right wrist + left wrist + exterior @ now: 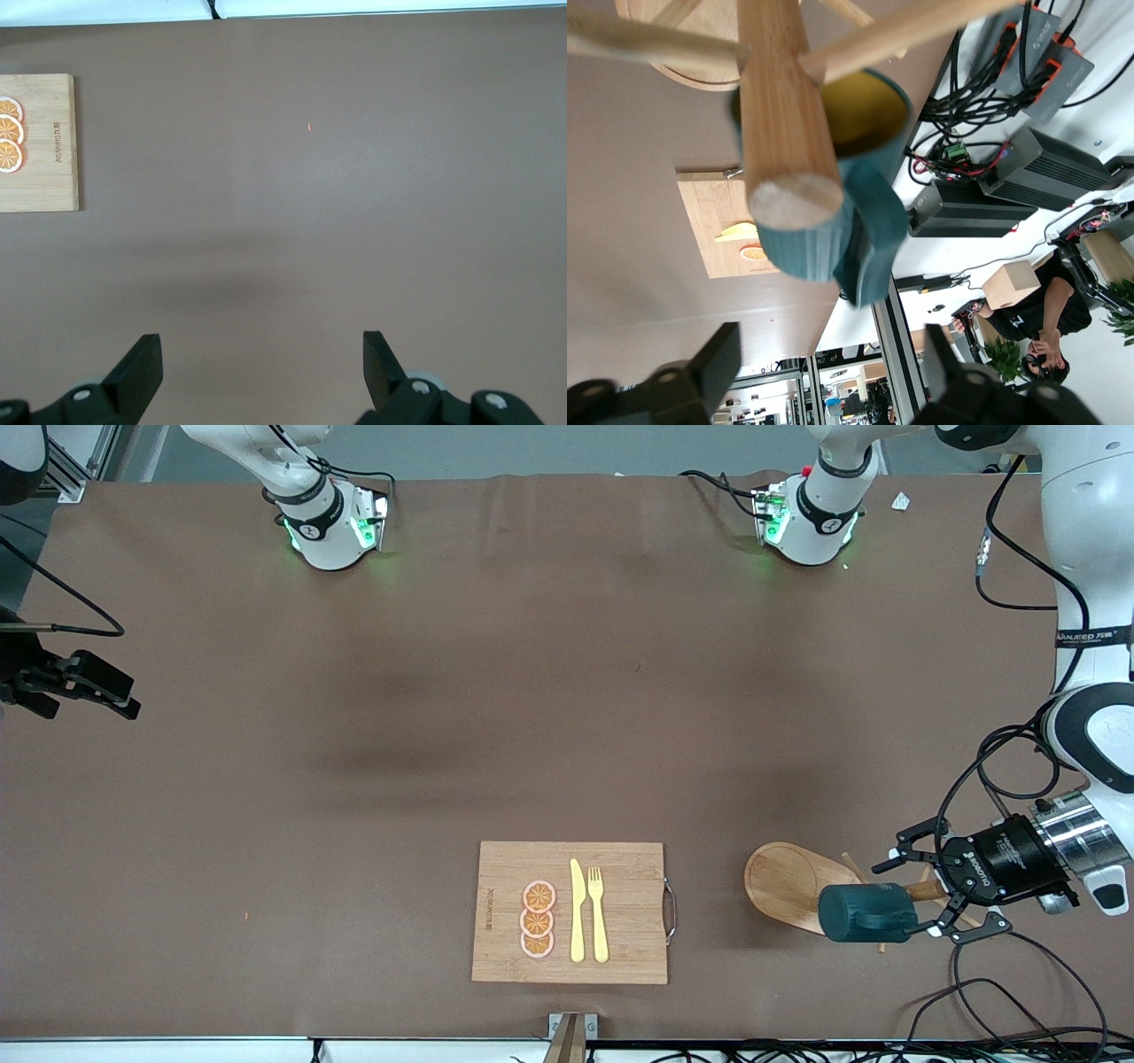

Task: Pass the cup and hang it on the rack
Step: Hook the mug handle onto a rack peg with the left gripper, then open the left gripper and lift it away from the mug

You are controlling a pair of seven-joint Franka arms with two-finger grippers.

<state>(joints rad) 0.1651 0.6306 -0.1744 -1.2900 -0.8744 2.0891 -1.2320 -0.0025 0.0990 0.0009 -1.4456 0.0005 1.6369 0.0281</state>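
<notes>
Cup [864,912] on rack [788,886] peg

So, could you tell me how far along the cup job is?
Nearly done: the cup hangs on the rack, a peg inside its mouth. The left gripper is open beside it and needs only to withdraw. The right gripper waits open over bare table.

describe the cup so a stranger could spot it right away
Start at the bamboo cutting board, then look toward the left arm's end of the table for the wooden rack. The cup hangs there by the open left gripper: dark teal, ribbed, mustard-yellow inside.
</notes>
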